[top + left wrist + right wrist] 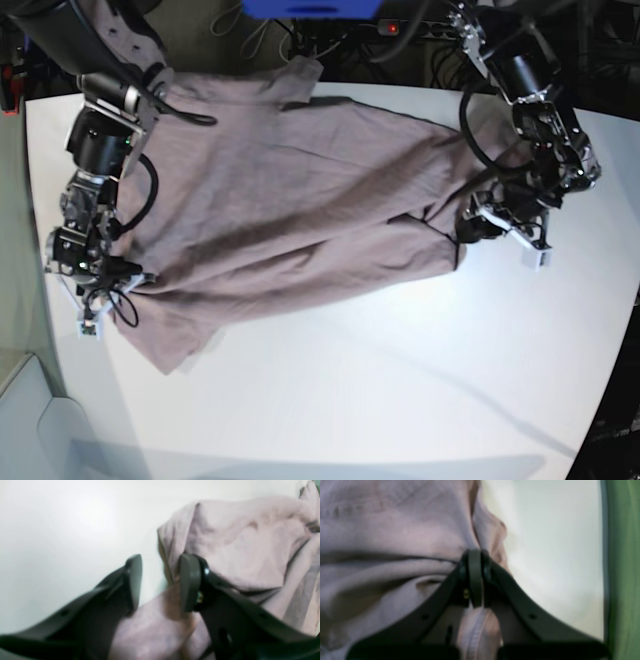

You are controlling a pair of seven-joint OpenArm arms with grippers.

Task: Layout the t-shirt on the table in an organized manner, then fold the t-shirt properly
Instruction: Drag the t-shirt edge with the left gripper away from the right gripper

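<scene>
On the table, the t-shirt is lying spread, long axis running arm to arm.
Right gripper is pinching the hem at its end; left gripper is sitting spread, cloth edge just between its fingers.

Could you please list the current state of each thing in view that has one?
t-shirt: spread across the table, wrinkled, not yet folded.
left gripper: open, one finger against a raised shirt edge.
right gripper: shut on the t-shirt edge.
table: bare white near side, shirt on the far part.
</scene>
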